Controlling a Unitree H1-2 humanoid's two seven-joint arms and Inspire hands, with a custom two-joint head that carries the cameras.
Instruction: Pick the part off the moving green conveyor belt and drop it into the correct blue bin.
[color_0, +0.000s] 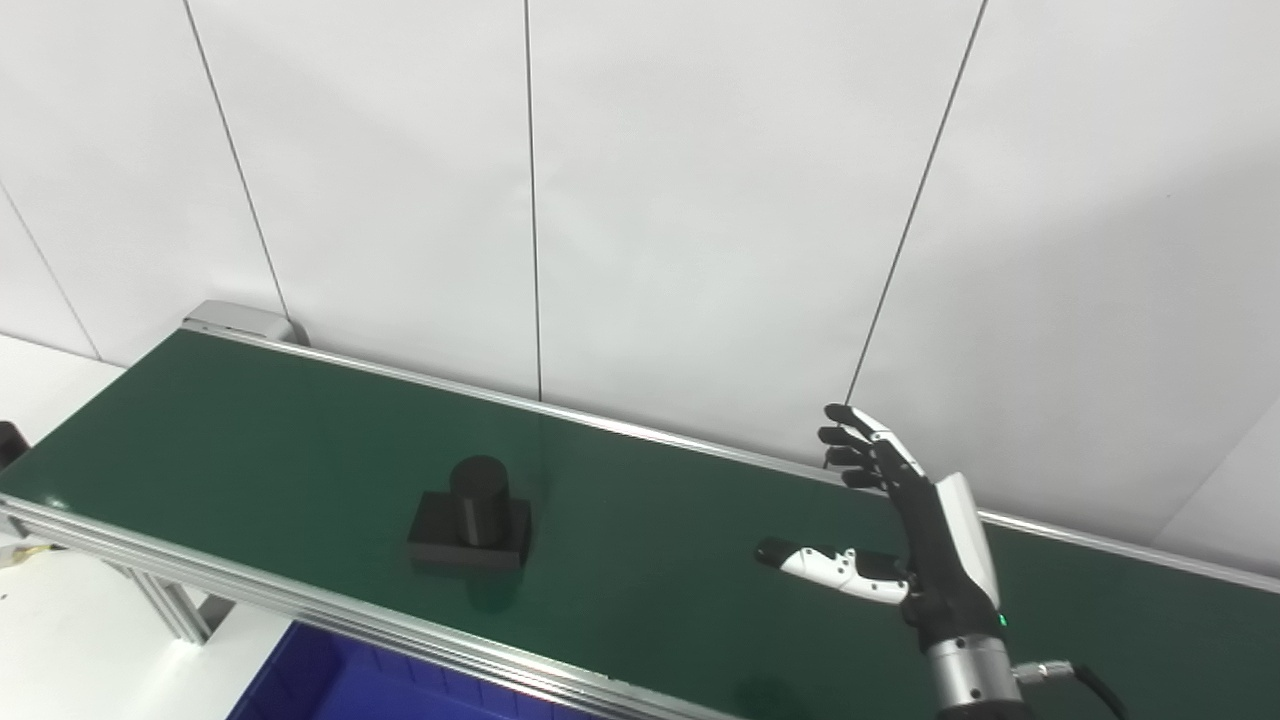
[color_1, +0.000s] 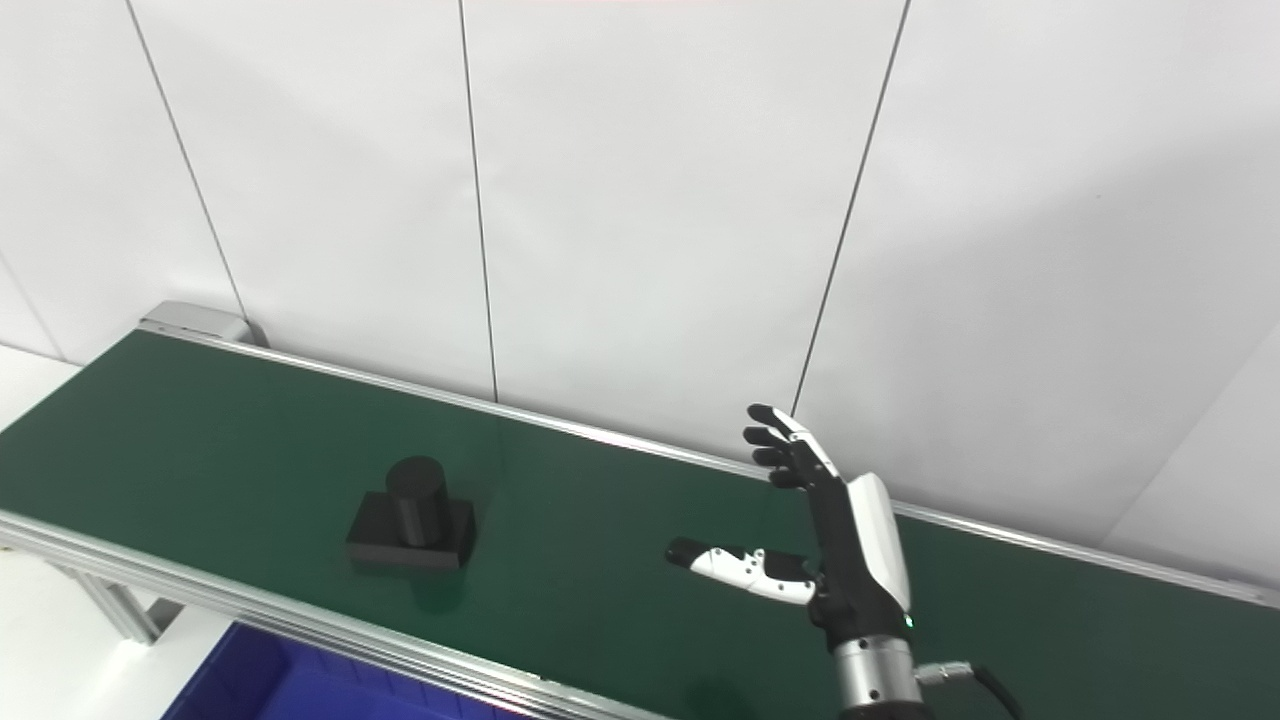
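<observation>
A black part (color_0: 472, 520), a short cylinder standing on a square base, sits on the green conveyor belt (color_0: 250, 430) left of centre; it also shows in the right eye view (color_1: 412, 518). My right hand (color_0: 905, 530) is held over the belt at the right, well apart from the part. It is open and empty, fingers part bent and curving over to the left, thumb stretched out to the left toward the part. It shows in the right eye view too (color_1: 830, 530). My left hand is not in view.
A blue bin (color_0: 340, 675) sits below the belt's near rail at the bottom left. The aluminium rail (color_0: 300, 590) runs along the near edge. A white panelled wall (color_0: 700, 200) stands right behind the belt. A white surface (color_0: 50, 640) lies at the left.
</observation>
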